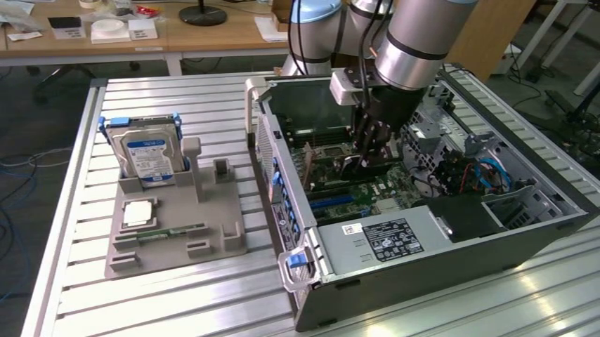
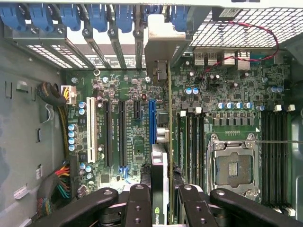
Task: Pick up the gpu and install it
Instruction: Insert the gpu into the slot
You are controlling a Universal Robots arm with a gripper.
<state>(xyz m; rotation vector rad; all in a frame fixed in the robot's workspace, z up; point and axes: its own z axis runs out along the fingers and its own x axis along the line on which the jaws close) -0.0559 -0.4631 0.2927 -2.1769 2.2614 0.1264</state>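
- On the left of the table (image 1: 187, 281) in the exterior view sits the grey holder (image 1: 225, 242). A small green memory stick (image 1: 173, 230) lies in it. A boxy hard drive (image 1: 148, 158) stands up at its far end.
- The open computer case (image 1: 450, 260) fills the side of the table on the exterior view's right.
- In the middle of the case, the gripper (image 2: 160, 191) is closed partway. It pinches the gpu (image 2: 160, 158), with black fingers (image 2: 139, 203) on each flat side.
- The gpu stands on its edge over the motherboard (image 2: 132, 94), just beside the long blue slot (image 2: 152, 120). Its silver bracket (image 2: 160, 45) is up by the back wall of the case, under the blue clips (image 2: 71, 16). I cannot tell if the card is pushed into a slot yet.
- I think the card is light and stiff, but thin and easy to hurt. The flat sides near the top edge look like the safe place to hold. A crooked push could bend it.
- The wrist view lets me line the card up with the slots. The exterior view lets me see how deep the gripper is in the case, and where the holder sits.
- Farthest away, the arm (image 1: 412, 42) rises over the far edge of the table, with a wooden desk (image 1: 187, 35) behind it.
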